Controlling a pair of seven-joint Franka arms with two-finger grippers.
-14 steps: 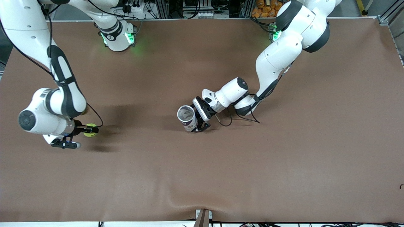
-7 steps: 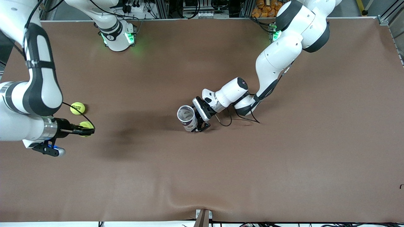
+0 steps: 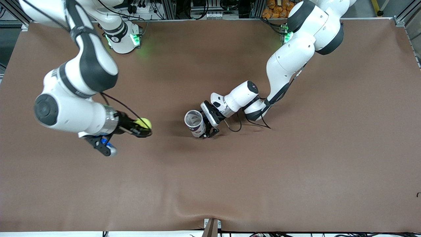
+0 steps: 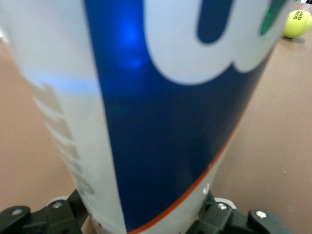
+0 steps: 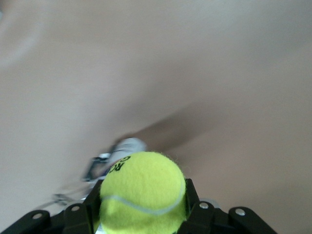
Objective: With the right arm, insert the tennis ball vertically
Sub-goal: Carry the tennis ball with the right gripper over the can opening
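Note:
My right gripper [image 3: 143, 127] is shut on a yellow-green tennis ball [image 3: 143, 123] and holds it in the air over the table, a short way from the can toward the right arm's end. In the right wrist view the ball [image 5: 142, 192] fills the space between the fingers [image 5: 192, 197]. My left gripper [image 3: 204, 127] is shut on an upright white and blue ball can [image 3: 194, 122] with its mouth open upward, at the table's middle. The can [image 4: 161, 107] fills the left wrist view.
A second tennis ball [image 4: 297, 23] lies on the brown table [image 3: 263, 171]; the right arm hides it in the front view. The can and left gripper show blurred in the right wrist view [image 5: 122, 151]. The arm bases stand along the table's edge farthest from the front camera.
My right arm has lifted the ball and swung it from the right arm's end of the table toward the can. The left arm and can have not moved.

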